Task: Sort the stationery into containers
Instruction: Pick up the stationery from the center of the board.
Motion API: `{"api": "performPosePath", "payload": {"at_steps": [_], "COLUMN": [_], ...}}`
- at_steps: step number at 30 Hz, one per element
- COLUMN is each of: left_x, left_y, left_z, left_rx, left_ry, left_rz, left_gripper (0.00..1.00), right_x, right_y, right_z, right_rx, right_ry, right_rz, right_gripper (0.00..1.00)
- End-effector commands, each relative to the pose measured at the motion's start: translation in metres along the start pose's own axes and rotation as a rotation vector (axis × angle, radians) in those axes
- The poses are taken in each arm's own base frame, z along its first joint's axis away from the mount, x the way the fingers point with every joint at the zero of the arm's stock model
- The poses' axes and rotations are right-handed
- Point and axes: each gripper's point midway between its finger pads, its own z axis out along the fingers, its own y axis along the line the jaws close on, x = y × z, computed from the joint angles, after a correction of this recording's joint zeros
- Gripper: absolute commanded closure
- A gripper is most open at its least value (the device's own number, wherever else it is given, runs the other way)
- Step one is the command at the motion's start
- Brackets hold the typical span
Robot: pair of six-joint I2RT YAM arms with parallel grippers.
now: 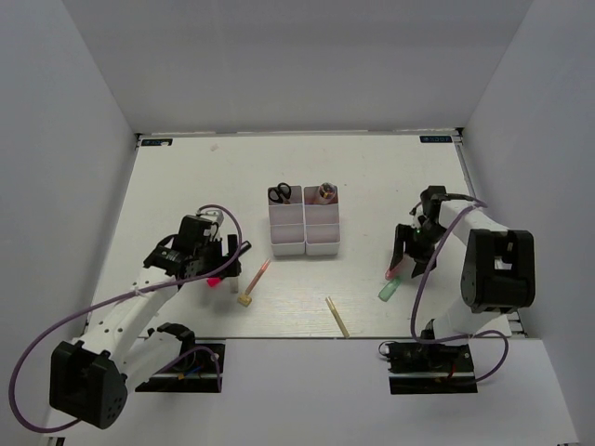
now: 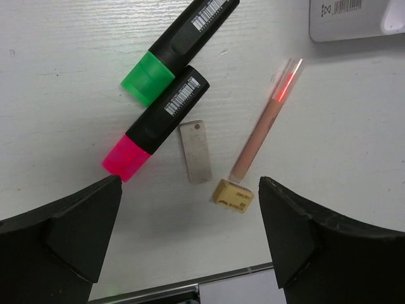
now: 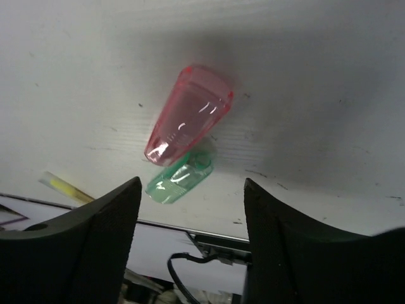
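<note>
Reaching low, your left gripper [image 2: 190, 183] and right gripper [image 3: 191, 183] hang wide, empty, above markers [image 2: 155, 126] on the white-walled table [image 1: 186, 186].

bins [image 1: 304, 244] mid-table, bare tabletop [image 1: 204, 167] behind them

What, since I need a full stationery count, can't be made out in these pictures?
Top view: the left gripper covers the highlighters; only a bit of the pink highlighter and the green one's black end show.
Top view: the item in the far-right bin is too small to identify.
Left wrist: the green highlighter is cut off by the top edge.
Right wrist: the yellow pencil disappears behind a finger.
</note>
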Motion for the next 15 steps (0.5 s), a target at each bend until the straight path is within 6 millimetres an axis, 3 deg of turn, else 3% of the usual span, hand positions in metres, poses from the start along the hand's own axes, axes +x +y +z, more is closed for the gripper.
{"api": "performPosePath", "payload": {"at_steps": [1,3,6,15], "left_x": [-0.009,-0.009,-0.007,-0.01], "left_y": [-0.005,-0.007,-0.008,-0.009], "left_z": [-0.006,-0.006,-0.006,-0.006], "left_rx": [0.022,0.03,0.039,0.046], "left_ry": [-0.035,-0.038,-0.032,-0.041], "left_rz": [0.008,0.007,0.004,0.002], "left_gripper": [0.0,0.0,0.0,0.0], "right_x": [-0.013,-0.018,-0.026,-0.036], "right_y": [0.006,0.008,0.007,-0.008], "right_z": [0.003,0.008,0.015,0.037], "right_rx": [-0.022,-0.036,-0.027,0.046], "right_ry": [-0.04,-0.046,-0.039,-0.026], "right_rz": [0.063,0.072,0.095,0.145], "right_gripper": [0.29,0.24,0.24,0.43]}}
